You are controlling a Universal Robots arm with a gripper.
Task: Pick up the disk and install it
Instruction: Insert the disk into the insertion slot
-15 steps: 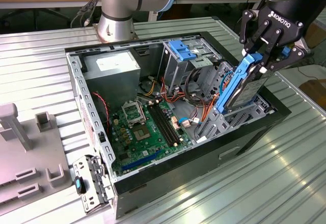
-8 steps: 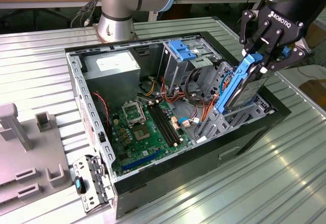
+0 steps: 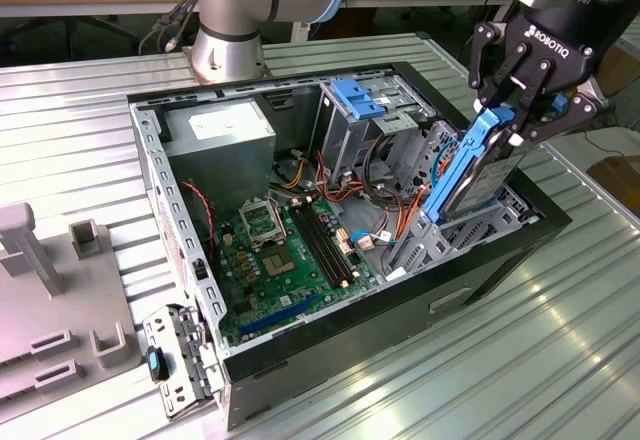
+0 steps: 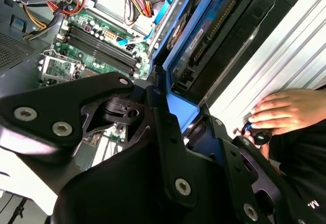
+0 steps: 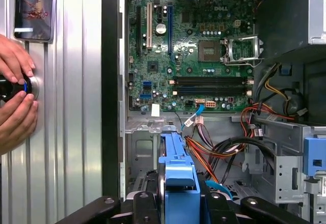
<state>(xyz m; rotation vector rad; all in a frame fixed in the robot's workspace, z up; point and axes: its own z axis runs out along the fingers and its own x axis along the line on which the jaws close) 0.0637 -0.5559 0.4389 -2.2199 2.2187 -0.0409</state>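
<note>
**A:** The fingers [image 3: 520,95], are they closed on anything?

**B:** Yes. The gripper [image 3: 512,120] has them clamped across the upper end of the disk [image 3: 468,170], pressing on its blue carrier rails [image 3: 452,165].

**A:** And where is the disk?

**B:** It is tilted over the corner of the open computer case [image 3: 400,305] at the exterior view's right. Its lower end is down in the drive bay [image 3: 480,222], beside the orange cables [image 3: 400,222]. I cannot tell whether it touches the bay's guides. The motherboard [image 3: 290,250] lies well apart.

**A:** How will it handle?

**B:** I judge it stiff, fairly heavy for its size and not slippery, but sensitive to knocks. The plastic rails probably give a little, so the hold belongs on the rail edges near one end, as here, away from the connectors.

**A:** Anyone near?

**B:** A person's hands [image 5: 15,96] rest on a round controller [image 5: 23,86] outside the case.
</note>
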